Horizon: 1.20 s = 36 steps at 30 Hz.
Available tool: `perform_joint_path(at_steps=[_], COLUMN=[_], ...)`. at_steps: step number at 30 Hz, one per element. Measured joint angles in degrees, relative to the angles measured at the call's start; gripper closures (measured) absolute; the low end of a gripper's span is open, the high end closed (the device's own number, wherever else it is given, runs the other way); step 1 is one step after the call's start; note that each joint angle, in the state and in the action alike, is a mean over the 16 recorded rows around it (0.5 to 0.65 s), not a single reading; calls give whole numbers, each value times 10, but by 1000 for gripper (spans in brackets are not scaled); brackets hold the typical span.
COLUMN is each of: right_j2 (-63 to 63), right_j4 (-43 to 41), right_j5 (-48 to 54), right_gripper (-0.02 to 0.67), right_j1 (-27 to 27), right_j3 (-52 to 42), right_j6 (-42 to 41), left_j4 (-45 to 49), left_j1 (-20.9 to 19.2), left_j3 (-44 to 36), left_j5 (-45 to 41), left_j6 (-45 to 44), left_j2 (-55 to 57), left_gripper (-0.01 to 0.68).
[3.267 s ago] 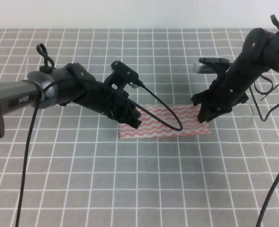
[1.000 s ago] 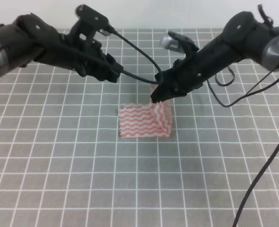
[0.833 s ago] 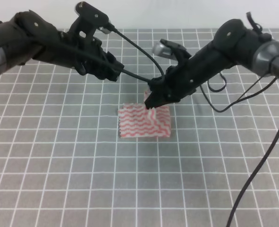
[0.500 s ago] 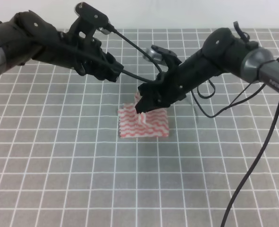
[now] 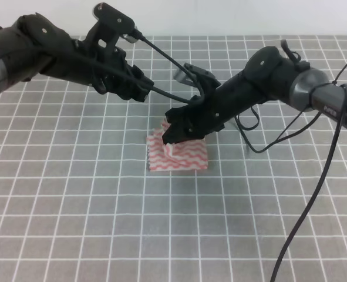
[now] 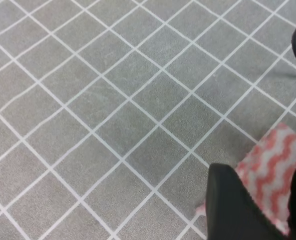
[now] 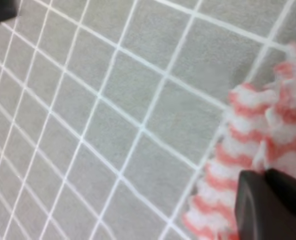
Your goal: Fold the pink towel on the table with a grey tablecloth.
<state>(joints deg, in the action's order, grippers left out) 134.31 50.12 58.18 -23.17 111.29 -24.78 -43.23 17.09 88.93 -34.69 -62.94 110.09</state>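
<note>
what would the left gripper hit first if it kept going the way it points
Probably the grey tablecloth just behind the towel's far left corner. The left gripper aims down and rightward, hanging above bare cloth with nothing between. Depth is unclear, so it might clip the towel's edge instead.

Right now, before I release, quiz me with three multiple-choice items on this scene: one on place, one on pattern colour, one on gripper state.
1. Where is the right gripper?
A. over the towel's left part
B. off the table
C. beside the left arm's base

2. What pattern does the pink towel carry?
A. blue dots
B. pink-and-white wavy stripes
C. plain green

3. What is the left gripper doing?
A. clamping the towel
B. raised behind the towel, holding nothing
C. pressing the towel flat

Answers:
1 A: the high view shows it reaching across the towel to its left side.
2 B: wavy pink and white bands show in all three views.
3 B: it hangs over the grey tablecloth behind the towel, with only bare cloth near it.
</note>
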Motion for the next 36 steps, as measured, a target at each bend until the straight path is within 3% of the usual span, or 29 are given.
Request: perform_joint_path(at_steps=[13,26,31,36], right_j2=[9,12,10,10], right_j4=[18,47,28,-19], right_j5=[1,33,58,79], right_gripper=[637,410,439,542], right_j1=[-8,-5,1,7], right_j3=[0,13,33,53], right_j6=[-18,-45,-47,-37], left_j4=[2,3,7,13], left_j1=[0,0,0,0], left_j3=[-1,0,0,0], left_j5=[0,0,0,0], left_j6=[-1,-1,-2,-1], left_j2=[1,-1,-1,0], left_gripper=[424,423,422,423])
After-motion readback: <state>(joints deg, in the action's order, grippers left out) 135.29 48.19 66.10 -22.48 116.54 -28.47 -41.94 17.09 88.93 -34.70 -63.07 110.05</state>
